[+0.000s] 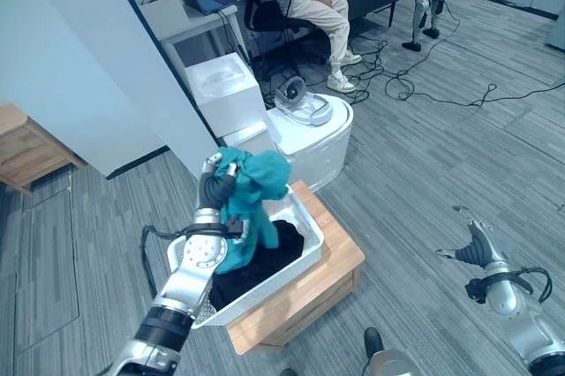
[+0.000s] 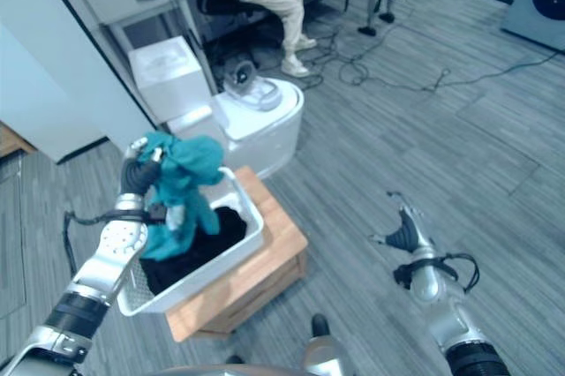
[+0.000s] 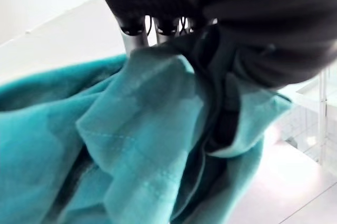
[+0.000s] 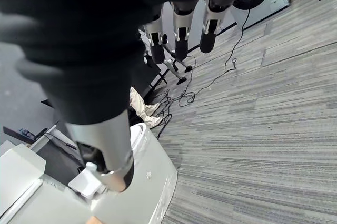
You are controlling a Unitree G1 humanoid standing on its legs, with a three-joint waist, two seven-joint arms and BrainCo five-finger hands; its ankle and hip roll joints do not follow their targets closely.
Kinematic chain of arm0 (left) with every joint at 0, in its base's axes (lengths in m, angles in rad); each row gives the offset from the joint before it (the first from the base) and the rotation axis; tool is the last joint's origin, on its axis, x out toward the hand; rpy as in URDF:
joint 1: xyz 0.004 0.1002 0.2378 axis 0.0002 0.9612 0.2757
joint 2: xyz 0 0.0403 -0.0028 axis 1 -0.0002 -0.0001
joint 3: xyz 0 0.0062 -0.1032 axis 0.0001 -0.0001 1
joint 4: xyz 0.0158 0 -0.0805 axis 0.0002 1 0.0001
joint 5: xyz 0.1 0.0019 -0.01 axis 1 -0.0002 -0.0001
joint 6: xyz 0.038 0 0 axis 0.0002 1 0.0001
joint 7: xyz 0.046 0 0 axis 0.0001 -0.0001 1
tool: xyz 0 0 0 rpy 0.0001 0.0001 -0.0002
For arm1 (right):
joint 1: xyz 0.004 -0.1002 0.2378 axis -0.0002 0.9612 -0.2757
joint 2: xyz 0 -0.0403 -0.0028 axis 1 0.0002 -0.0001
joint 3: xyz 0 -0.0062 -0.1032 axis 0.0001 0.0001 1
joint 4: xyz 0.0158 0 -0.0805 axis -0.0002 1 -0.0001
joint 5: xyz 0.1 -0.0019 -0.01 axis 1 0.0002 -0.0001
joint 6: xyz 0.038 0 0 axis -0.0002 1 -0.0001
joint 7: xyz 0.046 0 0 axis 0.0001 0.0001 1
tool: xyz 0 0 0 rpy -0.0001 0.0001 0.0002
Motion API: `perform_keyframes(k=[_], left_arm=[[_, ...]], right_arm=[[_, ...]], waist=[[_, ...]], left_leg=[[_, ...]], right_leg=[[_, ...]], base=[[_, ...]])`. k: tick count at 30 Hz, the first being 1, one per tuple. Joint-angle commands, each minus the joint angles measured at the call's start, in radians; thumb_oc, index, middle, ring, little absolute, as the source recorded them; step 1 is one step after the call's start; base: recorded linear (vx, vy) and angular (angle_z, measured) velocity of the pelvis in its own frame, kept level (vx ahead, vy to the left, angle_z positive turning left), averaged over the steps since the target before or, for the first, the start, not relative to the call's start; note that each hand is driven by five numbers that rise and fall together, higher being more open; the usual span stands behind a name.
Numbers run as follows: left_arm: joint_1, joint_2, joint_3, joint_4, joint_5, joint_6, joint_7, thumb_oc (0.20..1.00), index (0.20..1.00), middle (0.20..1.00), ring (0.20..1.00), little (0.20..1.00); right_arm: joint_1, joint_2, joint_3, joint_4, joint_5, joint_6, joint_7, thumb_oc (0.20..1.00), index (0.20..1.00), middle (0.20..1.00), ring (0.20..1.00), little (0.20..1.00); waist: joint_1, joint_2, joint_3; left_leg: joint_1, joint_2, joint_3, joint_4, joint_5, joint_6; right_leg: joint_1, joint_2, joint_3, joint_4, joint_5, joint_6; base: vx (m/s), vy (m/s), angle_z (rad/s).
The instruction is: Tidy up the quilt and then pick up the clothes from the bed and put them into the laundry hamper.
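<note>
One teal garment (image 1: pixel 252 195) hangs bunched in the curled fingers of the left hand (image 1: pixel 214 184) directly above the white laundry hamper (image 1: pixel 305 259), its length trailing down onto dark clothes (image 1: pixel 265 261), while the right hand (image 1: pixel 477 248) hovers slack-fingered well apart.

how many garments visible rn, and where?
2. A teal garment is clutched in the left hand, hanging over the white laundry hamper. A black garment lies inside the hamper. More may be hidden under it.
</note>
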Motion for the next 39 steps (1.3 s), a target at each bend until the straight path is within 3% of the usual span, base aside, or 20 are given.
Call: perform_keyframes(k=[1, 3, 5, 6, 7, 8, 9, 15, 17, 23, 24, 29, 35, 39], left_arm=[[-0.086, 0.041, 0.027, 0.095, 0.096, -0.006, 0.028, 0.200, 0.200, 0.200, 0.200, 0.200], [-0.081, 0.028, 0.027, 0.148, 0.100, 0.008, 0.040, 0.200, 0.200, 0.200, 0.200, 0.200], [-0.083, 0.000, 0.035, 0.308, 0.113, 0.044, 0.081, 0.200, 0.200, 0.200, 0.200, 0.200], [-0.093, -0.006, 0.037, 0.375, 0.111, 0.056, 0.095, 0.363, 0.363, 0.363, 0.363, 0.363], [-0.091, 0.000, 0.046, 0.427, 0.119, 0.073, 0.092, 0.947, 0.947, 0.947, 0.947, 0.947], [-0.108, 0.001, 0.038, 0.497, 0.122, 0.091, 0.087, 1.000, 1.000, 1.000, 1.000, 1.000], [-0.143, 0.002, 0.036, 0.668, 0.111, 0.116, 0.065, 1.000, 1.000, 1.000, 1.000, 1.000], [-0.162, 0.011, 0.073, 0.764, 0.045, 0.114, 0.070, 1.000, 1.000, 1.000, 1.000, 1.000], [-0.137, 0.007, 0.124, 0.714, -0.084, 0.081, 0.096, 1.000, 1.000, 1.000, 1.000, 1.000], [-0.106, 0.029, 0.179, 0.597, -0.172, 0.046, 0.139, 1.000, 1.000, 1.000, 1.000, 1.000], [-0.084, 0.040, 0.213, 0.496, -0.231, -0.004, 0.172, 1.000, 1.000, 1.000, 1.000, 1.000], [0.043, 0.073, 0.301, 0.325, -0.230, -0.039, 0.173, 1.000, 1.000, 1.000, 1.000, 1.000], [0.226, 0.047, 0.360, 0.282, -0.244, -0.026, 0.080, 1.000, 1.000, 1.000, 1.000, 1.000], [0.319, -0.037, 0.332, 0.426, -0.263, 0.020, -0.029, 1.000, 1.000, 1.000, 1.000, 1.000]], right_arm=[[-0.053, 0.039, 0.000, -0.003, 0.015, -0.015, -0.020, 1.000, 1.000, 1.000, 1.000, 1.000], [-0.041, 0.041, 0.000, -0.005, 0.014, -0.013, -0.019, 1.000, 1.000, 1.000, 1.000, 1.000], [-0.018, 0.050, 0.007, -0.007, 0.017, -0.011, -0.020, 1.000, 1.000, 1.000, 1.000, 1.000], [-0.017, 0.051, 0.014, -0.004, 0.018, -0.009, -0.022, 1.000, 1.000, 1.000, 1.000, 1.000], [-0.016, 0.050, 0.017, -0.001, 0.018, -0.007, -0.020, 1.000, 1.000, 1.000, 1.000, 1.000], [-0.015, 0.048, 0.024, 0.000, 0.024, -0.007, -0.017, 1.000, 1.000, 1.000, 1.000, 1.000], [-0.019, 0.049, 0.044, 0.017, 0.032, -0.004, -0.003, 1.000, 1.000, 1.000, 1.000, 1.000], [-0.023, 0.036, 0.067, 0.028, 0.041, 0.000, 0.023, 1.000, 1.000, 1.000, 1.000, 1.000], [-0.032, 0.026, 0.082, 0.049, 0.042, 0.004, 0.035, 1.000, 1.000, 1.000, 1.000, 1.000], [-0.072, 0.033, 0.087, 0.156, 0.052, 0.022, 0.022, 1.000, 1.000, 1.000, 1.000, 1.000], [-0.094, 0.047, 0.077, 0.227, 0.076, 0.035, 0.003, 1.000, 1.000, 1.000, 1.000, 1.000], [-0.097, 0.088, 0.036, 0.383, 0.136, 0.047, -0.002, 1.000, 1.000, 1.000, 1.000, 1.000], [-0.086, 0.136, -0.035, 0.580, 0.217, 0.076, 0.003, 1.000, 1.000, 1.000, 1.000, 1.000], [-0.102, 0.176, -0.067, 0.686, 0.302, 0.080, 0.034, 1.000, 1.000, 1.000, 1.000, 1.000]], waist=[[0.022, -0.069, 0.003], [0.021, -0.075, 0.002], [0.018, -0.091, 0.000], [0.019, -0.095, 0.000], [0.018, -0.100, 0.002], [0.017, -0.102, 0.001], [0.015, -0.106, 0.001], [0.024, -0.113, -0.001], [0.041, -0.116, -0.003], [0.066, -0.119, -0.011], [0.083, -0.121, -0.012], [0.118, -0.123, -0.023], [0.152, -0.119, -0.021], [0.165, -0.113, -0.018]], left_leg=[[0.112, 0.072, -0.042, 0.006, -0.029, -0.074], [0.111, 0.074, -0.041, 0.005, -0.029, -0.075], [0.109, 0.078, -0.036, 0.000, -0.034, -0.076], [0.107, 0.079, -0.035, -0.001, -0.035, -0.077], [0.104, 0.081, -0.032, -0.002, -0.034, -0.078], [0.102, 0.082, -0.031, -0.003, -0.035, -0.079], [0.102, 0.084, -0.022, -0.005, -0.036, -0.080], [0.117, 0.088, -0.023, -0.005, -0.035, -0.083], [0.128, 0.092, -0.034, -0.002, -0.026, -0.085], [0.131, 0.089, -0.054, 0.002, -0.019, -0.084], [0.135, 0.086, -0.066, 0.005, -0.024, -0.083], [0.133, 0.078, -0.090, 0.009, -0.022, -0.078], [0.124, 0.064, -0.123, 0.017, -0.028, -0.072], [0.115, 0.051, -0.134, 0.023, -0.044, -0.061]], right_leg=[[0.031, -0.080, -0.018, -0.002, -0.077, 0.095], [0.031, -0.077, -0.019, -0.002, -0.077, 0.094], [0.025, -0.071, -0.017, -0.002, -0.076, 0.094], [0.020, -0.069, -0.018, -0.001, -0.076, 0.094], [0.016, -0.066, -0.018, 0.000, -0.075, 0.095], [0.012, -0.065, -0.019, 0.000, -0.074, 0.095], [0.012, -0.061, -0.017, -0.002, -0.075, 0.097], [0.028, -0.054, -0.019, 0.000, -0.080, 0.093], [0.051, -0.053, -0.028, 0.002, -0.086, 0.090], [0.068, -0.059, -0.045, 0.006, -0.087, 0.088], [0.079, -0.065, -0.056, 0.011, -0.089, 0.090], [0.096, -0.080, -0.072, 0.013, -0.085, 0.090], [0.113, -0.101, -0.099, 0.014, -0.081, 0.093], [0.115, -0.116, -0.106, 0.014, -0.077, 0.095]], base=[[0.04, -0.024, -0.03], [0.02, -0.012, 0.00], [0.02, -0.014, -0.01], [0.00, -0.019, -0.05], [0.00, -0.006, -0.04], [0.00, 0.000, 0.00], [0.00, 0.000, 0.00], [0.02, 0.006, -0.01], [0.00, 0.032, 0.01], [-0.02, 0.025, 0.09], [-0.03, 0.014, 0.13], [-0.01, 0.013, 0.13], [-0.02, 0.015, 0.17], [-0.03, 0.025, 0.16]])
